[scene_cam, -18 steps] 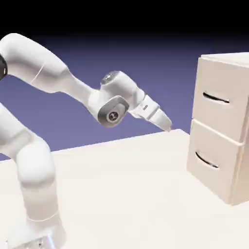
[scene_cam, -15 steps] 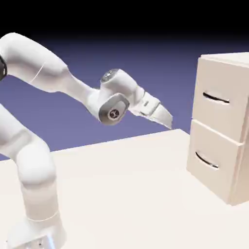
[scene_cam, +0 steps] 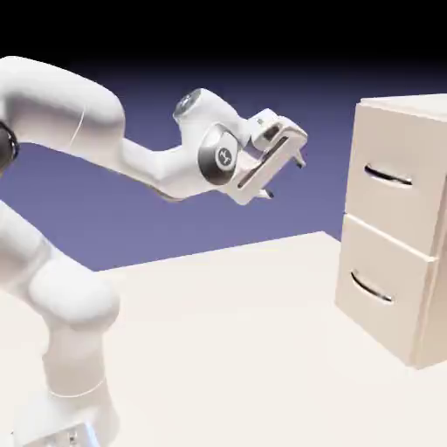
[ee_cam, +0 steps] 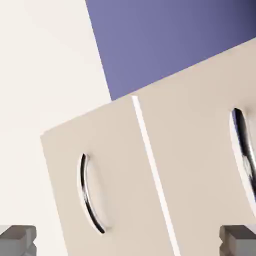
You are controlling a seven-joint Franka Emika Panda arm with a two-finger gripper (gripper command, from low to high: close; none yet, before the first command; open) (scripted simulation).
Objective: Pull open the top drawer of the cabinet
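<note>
1 cabinet at right of the counter, w/ 2 drawers, 2 handles — top drawer closed, above the lower drawer. 1 claw w/ 2 fingers spread apart, nothing between — left of the cabinet, not touching.

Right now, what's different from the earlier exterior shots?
The gripper has risen and rolled, so its two fingers now show apart. The forearm and wrist moved up with it. Nothing was grasped or released. Unchanged: top drawer and lower drawer, both shut.
</note>
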